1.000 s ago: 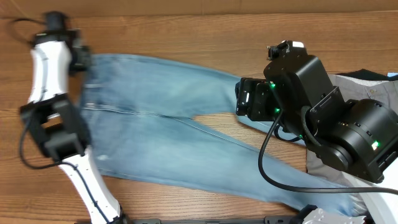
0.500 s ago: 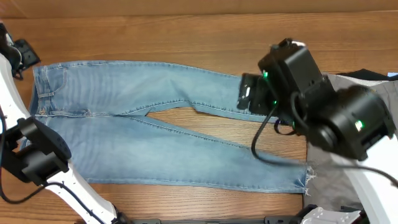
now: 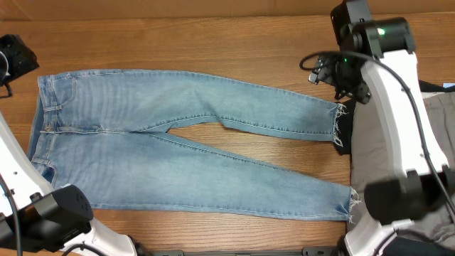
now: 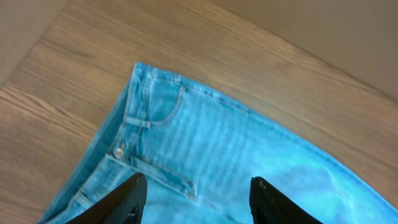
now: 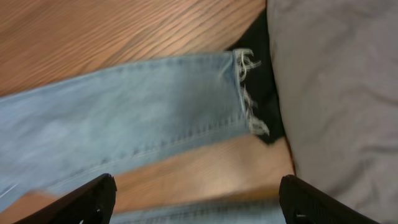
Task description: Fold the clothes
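The clothes, a pair of light-blue jeans (image 3: 178, 146), lie flat on the wooden table (image 3: 213, 35). The waistband (image 4: 127, 118) is at the left and both legs run right, spread in a narrow V. The frayed hem (image 5: 249, 93) of the far leg ends by the right gripper. My left gripper (image 4: 199, 199) hovers open over the waistband and front pocket, holding nothing; overhead it shows at the far left edge (image 3: 13, 62). My right gripper (image 5: 199, 202) stands wide open near the far leg's hem, also holding nothing.
A grey cloth (image 3: 387, 153) lies at the right end of the table, with a dark garment (image 5: 264, 93) under its edge, touching the far leg's hem. The right arm's white link (image 3: 391, 107) crosses over this pile.
The left gripper opened, let go of the waistband and drew off to the left. The jeans slid left and now lie spread flat. The right arm swung back and uncovered both hems.
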`<state>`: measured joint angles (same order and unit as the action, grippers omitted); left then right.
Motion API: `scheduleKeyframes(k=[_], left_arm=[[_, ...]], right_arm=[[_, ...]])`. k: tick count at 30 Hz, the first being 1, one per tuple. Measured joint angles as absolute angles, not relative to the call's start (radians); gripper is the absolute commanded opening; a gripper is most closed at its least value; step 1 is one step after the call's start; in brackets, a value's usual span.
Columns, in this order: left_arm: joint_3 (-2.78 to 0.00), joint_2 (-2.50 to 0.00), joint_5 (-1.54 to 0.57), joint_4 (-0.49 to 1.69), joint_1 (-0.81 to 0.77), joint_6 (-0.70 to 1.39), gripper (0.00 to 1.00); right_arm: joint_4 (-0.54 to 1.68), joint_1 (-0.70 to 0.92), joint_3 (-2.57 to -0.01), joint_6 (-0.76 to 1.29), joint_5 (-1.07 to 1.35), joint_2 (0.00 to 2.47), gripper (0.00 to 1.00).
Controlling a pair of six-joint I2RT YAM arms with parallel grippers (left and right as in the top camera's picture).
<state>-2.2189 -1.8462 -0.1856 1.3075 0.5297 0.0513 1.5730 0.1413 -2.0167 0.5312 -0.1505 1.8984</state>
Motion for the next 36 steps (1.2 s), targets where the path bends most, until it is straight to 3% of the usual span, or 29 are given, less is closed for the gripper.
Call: scheduleKeyframes(k=[12,23,28,31,32,35,36], left_arm=[[-2.219,-1.756,-0.281,1.480,0.504,0.006,0.56],[-2.219,-1.744,-0.284,1.497,0.431,-0.031,0.58],[-2.219,-1.744,-0.271,1.504,0.418,-0.034,0.61],[-2.219,-1.744,-0.265,1.504,0.418,-0.034,0.62],[-2.219,-1.744,-0.265,1.504,0.418,-0.034,0.62],[-2.219,-1.744,-0.260,1.505,0.418,-0.034,0.62],[-2.219,-1.744,-0.258,1.505,0.418,-0.034,0.62]], right_arm=[[1.433,-0.093,-2.014,0.265,-0.011,2.314,0.73],[1.335,-0.120,-2.006,0.099,0.200,2.372,0.62],[1.269,-0.117,-1.954,0.084,0.222,2.372,0.47],[1.247,-0.118,-1.929,0.076,0.225,2.368,0.28],[1.245,-0.120,-1.927,0.080,0.223,2.368,0.17],[1.225,-0.125,-1.921,0.079,0.217,2.368,0.04],[1.217,-0.125,-1.919,0.072,0.213,2.368,0.04]])
